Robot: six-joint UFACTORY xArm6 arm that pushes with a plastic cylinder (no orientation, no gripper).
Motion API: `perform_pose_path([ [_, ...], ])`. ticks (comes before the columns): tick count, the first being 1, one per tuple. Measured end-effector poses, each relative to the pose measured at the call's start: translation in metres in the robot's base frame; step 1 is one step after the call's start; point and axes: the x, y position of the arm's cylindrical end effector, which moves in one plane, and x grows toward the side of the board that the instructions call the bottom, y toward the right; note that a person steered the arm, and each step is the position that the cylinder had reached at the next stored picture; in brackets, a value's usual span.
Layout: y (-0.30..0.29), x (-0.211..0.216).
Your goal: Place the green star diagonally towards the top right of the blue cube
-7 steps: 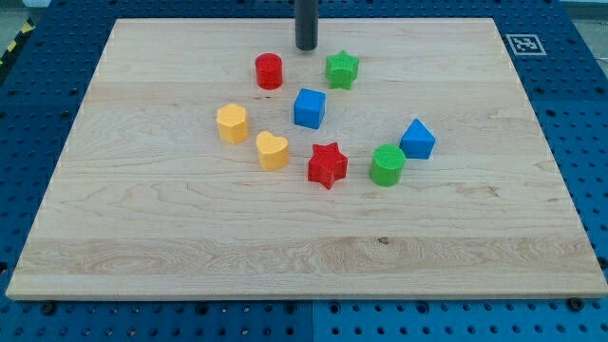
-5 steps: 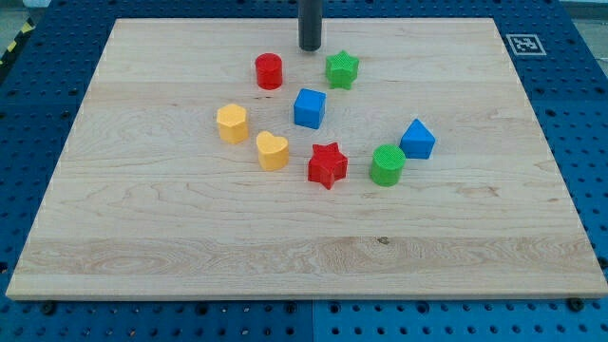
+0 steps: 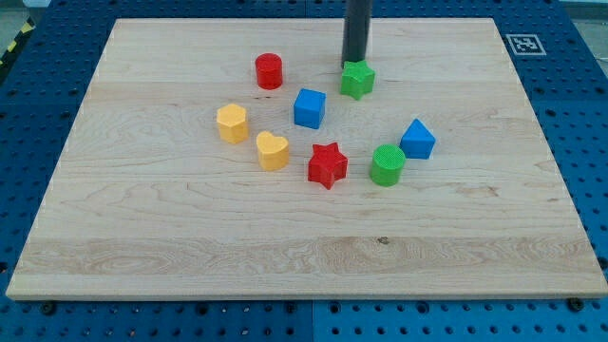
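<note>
The green star (image 3: 357,80) lies on the wooden board (image 3: 171,237), up and to the right of the blue cube (image 3: 309,107). My tip (image 3: 354,64) is right at the star's top edge, touching it or nearly so. The rod rises out of the view's top.
A red cylinder (image 3: 269,70) lies left of the star. A yellow hexagon block (image 3: 232,123) and a yellow heart (image 3: 273,150) lie left of the cube. A red star (image 3: 328,164), a green cylinder (image 3: 387,163) and another blue block (image 3: 416,139) lie below.
My tip has moved right, from left of the green star to its top edge. The green star has shifted right and a little down. Other blocks have not moved.
</note>
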Motion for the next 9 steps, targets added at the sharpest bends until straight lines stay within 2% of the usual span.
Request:
perform_pose_path([
  [1, 0.012, 0.000],
  [4, -0.026, 0.000],
  [9, -0.015, 0.018],
])
